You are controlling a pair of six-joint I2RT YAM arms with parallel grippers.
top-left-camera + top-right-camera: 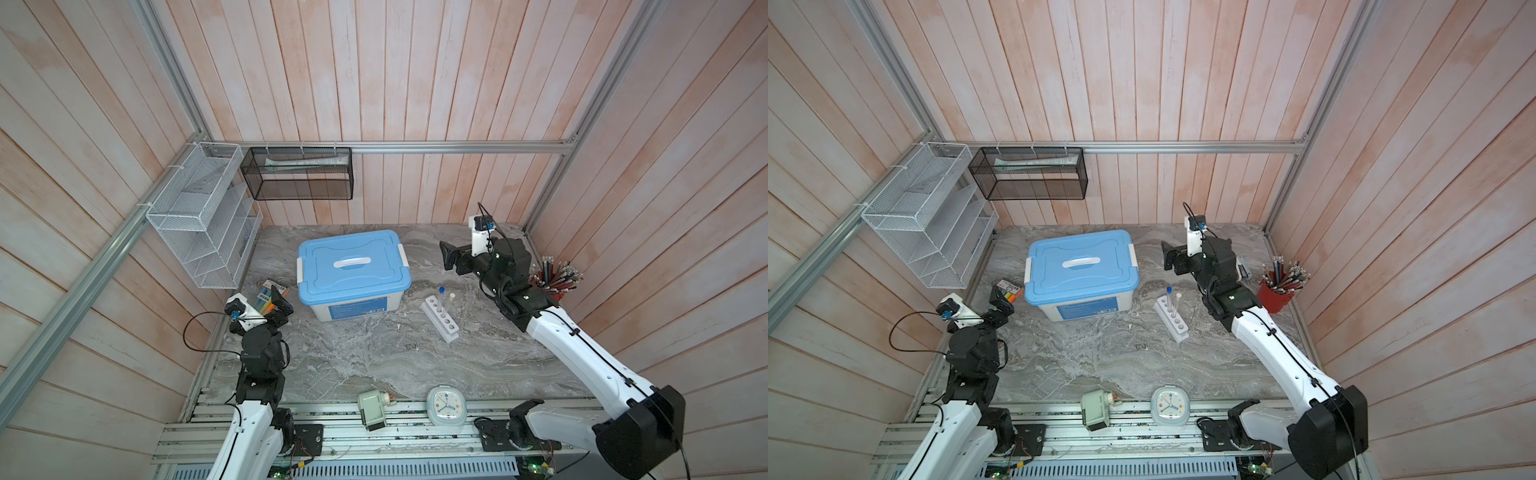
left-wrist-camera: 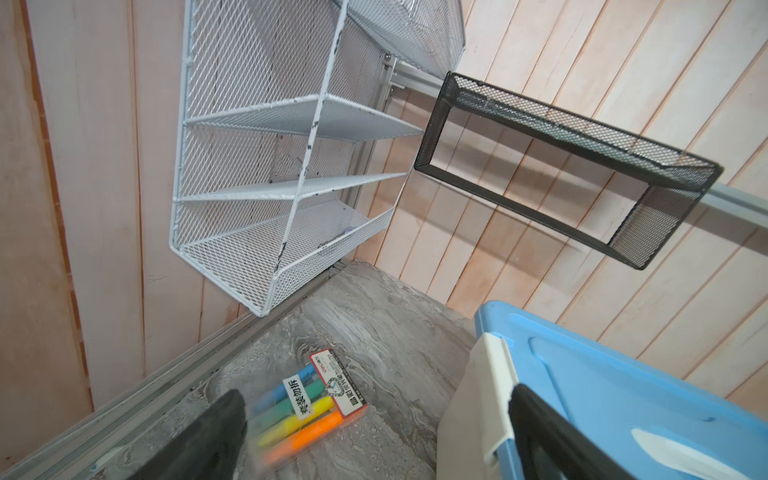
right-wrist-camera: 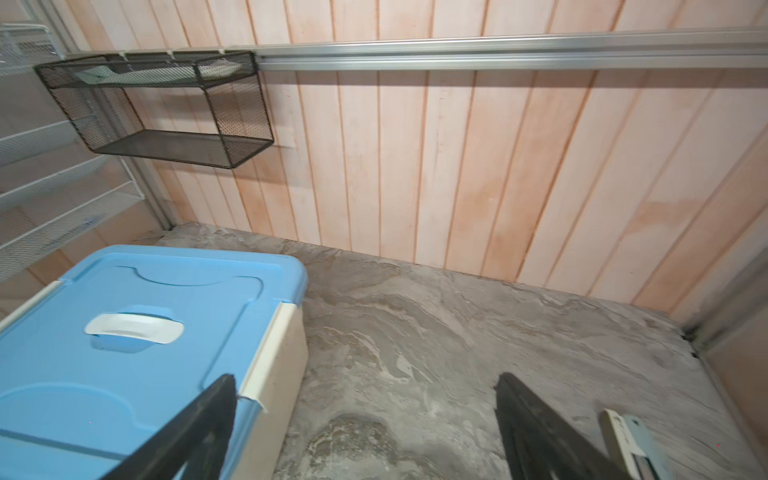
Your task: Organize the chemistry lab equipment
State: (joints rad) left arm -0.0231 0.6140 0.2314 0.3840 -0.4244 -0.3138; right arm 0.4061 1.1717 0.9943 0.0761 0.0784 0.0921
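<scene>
White, the six-hole rack (image 1: 440, 318) stands on the grey marble table (image 1: 374, 365) in both top views, right of the blue-lidded box (image 1: 353, 266) and apart from it. A blue-capped tube (image 1: 441, 295) and a white-capped tube (image 1: 451, 302) stand upright toward its far end. Neither wrist view shows the rack. The left wrist view shows plainly a pack of highlighters (image 2: 307, 407) below the left gripper (image 2: 376, 395), whose jaws are spread wide and empty beside the box's end. The right gripper (image 3: 365, 379), likewise spread and empty, hangs over bare table beyond the rack. Open marble runs from the rack to the near edge, where a clock (image 1: 445, 405) sits.
</scene>
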